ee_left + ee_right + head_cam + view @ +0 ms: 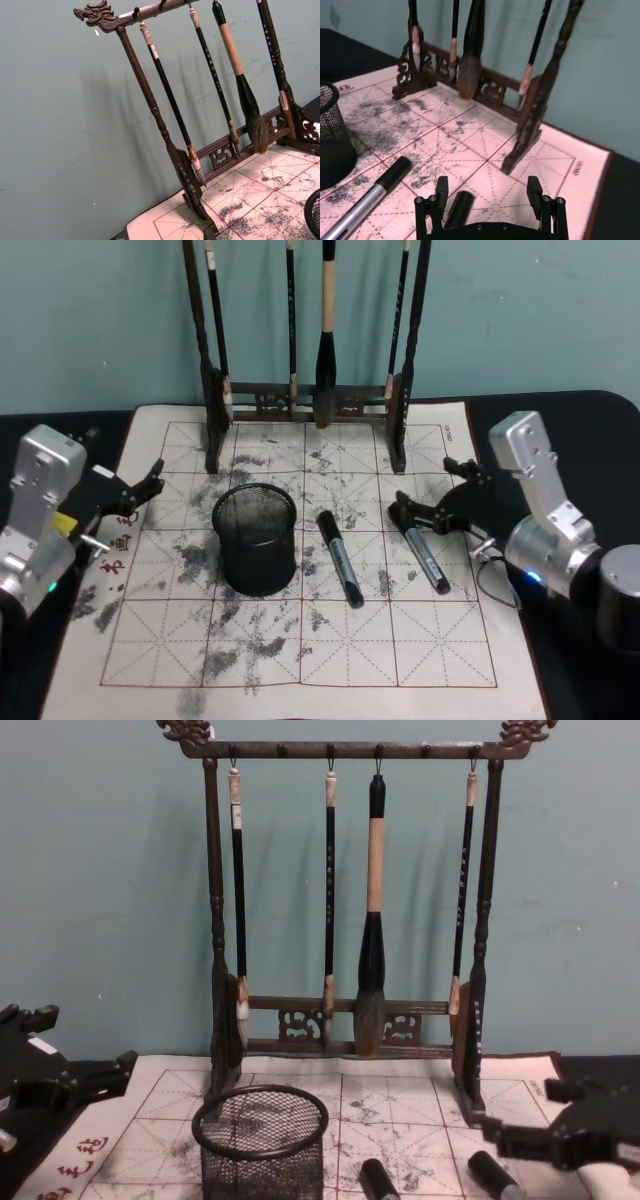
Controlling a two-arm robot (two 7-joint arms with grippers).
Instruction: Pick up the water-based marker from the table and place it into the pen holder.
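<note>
Your pen holder (256, 540) stands on the mat (150, 640), and nothing is inside it. The water-based marker (427, 560) lies flat on the mat, off to the holder's right. Your right gripper (432, 492) sits low over the marker's black cap end, with its jaws wide apart, one on each side of the cap. A second marker (340, 558) lies between that one and the holder. Your left gripper (138, 495) is at the mat's left edge, jaws apart and holding nothing. The mat is off-white with red lines and grey ink marks, and it lies on a dark worktop (585, 410). A tall brush rack (300, 750) with four hanging brushes (373, 870) stands at the back, in front of a blue-green wall (100, 870).
</note>
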